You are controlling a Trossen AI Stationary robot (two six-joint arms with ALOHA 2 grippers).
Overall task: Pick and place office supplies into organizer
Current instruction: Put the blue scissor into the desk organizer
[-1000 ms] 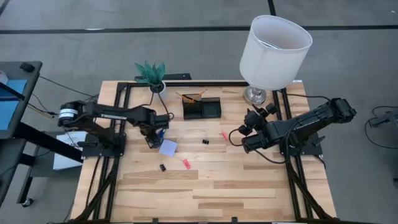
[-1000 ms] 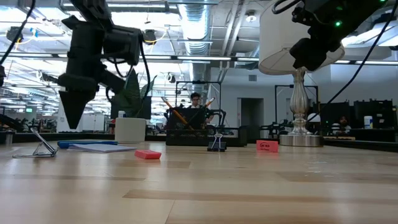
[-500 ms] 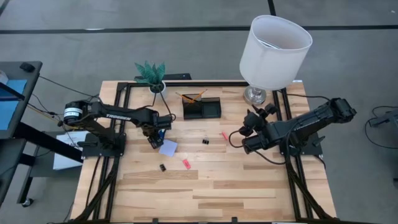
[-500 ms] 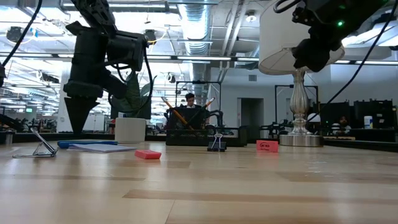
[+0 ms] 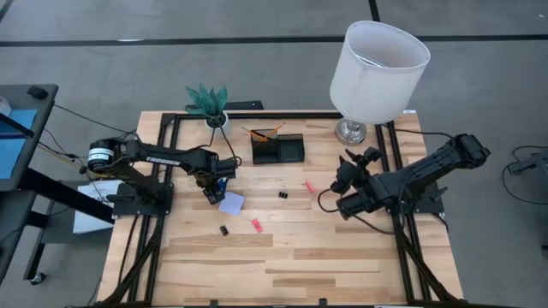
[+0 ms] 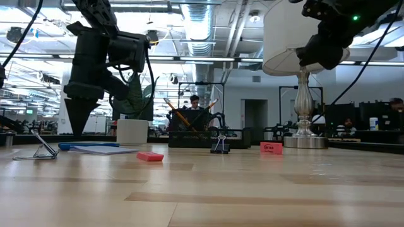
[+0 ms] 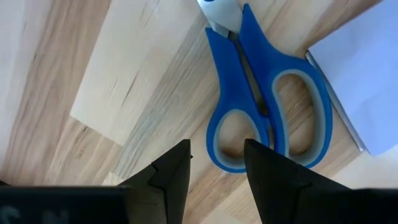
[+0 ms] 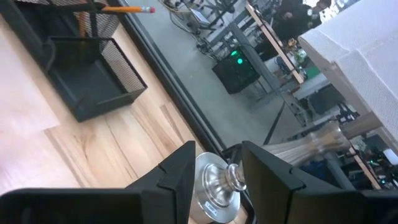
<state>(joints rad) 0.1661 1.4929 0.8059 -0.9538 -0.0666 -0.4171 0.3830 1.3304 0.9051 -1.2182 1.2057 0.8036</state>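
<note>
The left tool [image 7: 214, 165] hangs over the blue-handled scissors [image 7: 264, 106], its two dark fingers set a narrow gap apart and gripping nothing, with one handle loop lying just beyond the tips. In the high view this tool [image 5: 211, 184] sits at the left-centre of the worktop [image 5: 282, 257], right above the scissors, which show only as a bit of blue under it.

The scissors have bright blue handles lined in grey, closed blades, and lie flat on the wood. Touching or just beside their handles lies the pale lavender note pad [image 5: 231, 203], a square sheet set at an angle.

The right tool [image 5: 344, 181] is held up off the worktop near its right edge, its fingers a little apart and empty; its wrist view looks past them at the silver lamp base [image 8: 217, 186].

The worktop is light wooden planking. On it lie two small black clips [image 5: 282, 194] [image 5: 223, 230] and two pink-red pieces [image 5: 256, 224] [image 5: 309, 186], all well apart. A white lampshade [image 5: 379, 60] stands over the far right corner, a green plant in a white pot [image 5: 208, 101] at the far left. Beyond is an open hall with ceiling pipes.

The black mesh organizer [image 5: 276, 148] stands at the far middle; orange pens [image 5: 261, 134] lean in its taller cup section, and its low tray looks bare.
</note>
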